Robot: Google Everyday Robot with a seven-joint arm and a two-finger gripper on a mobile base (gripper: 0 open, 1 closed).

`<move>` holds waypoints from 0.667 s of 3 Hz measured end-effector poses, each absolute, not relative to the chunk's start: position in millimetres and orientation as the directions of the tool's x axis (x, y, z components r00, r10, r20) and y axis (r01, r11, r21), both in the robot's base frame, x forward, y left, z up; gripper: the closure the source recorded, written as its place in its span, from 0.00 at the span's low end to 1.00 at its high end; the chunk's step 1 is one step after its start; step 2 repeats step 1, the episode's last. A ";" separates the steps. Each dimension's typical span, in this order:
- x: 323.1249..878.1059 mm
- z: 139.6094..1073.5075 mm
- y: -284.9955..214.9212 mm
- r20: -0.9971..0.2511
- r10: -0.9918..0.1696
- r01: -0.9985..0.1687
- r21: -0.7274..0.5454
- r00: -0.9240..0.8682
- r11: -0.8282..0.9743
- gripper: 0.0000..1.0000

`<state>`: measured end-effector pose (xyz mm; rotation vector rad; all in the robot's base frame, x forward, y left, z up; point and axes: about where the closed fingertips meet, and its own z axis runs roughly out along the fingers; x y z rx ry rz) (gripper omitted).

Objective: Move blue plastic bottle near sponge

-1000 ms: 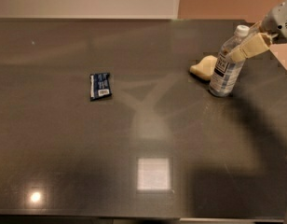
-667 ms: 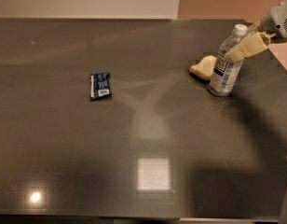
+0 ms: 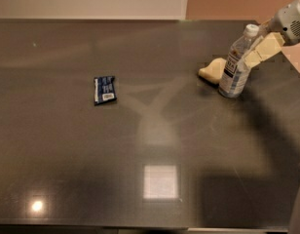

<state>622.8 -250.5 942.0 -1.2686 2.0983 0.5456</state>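
Your gripper [image 3: 249, 57] rests at the upright blue plastic bottle [image 3: 232, 79]; whether it grips, you cannot tell. The sponge [image 3: 212, 71] sits just beyond it, so back away straight.

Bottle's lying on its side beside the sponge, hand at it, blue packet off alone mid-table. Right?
No: the blue plastic bottle stands upright, cap up, as the camera view shows. It is beside the sponge, the hand at it, the blue packet apart mid-table.
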 end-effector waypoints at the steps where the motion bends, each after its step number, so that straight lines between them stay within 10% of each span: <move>1: 622.8 942.0 -250.5 -0.690 -0.635 -0.891 0.031 -0.347 0.454 0.00; 2: 622.8 942.0 -250.5 -0.690 -0.635 -0.891 0.031 -0.347 0.454 0.00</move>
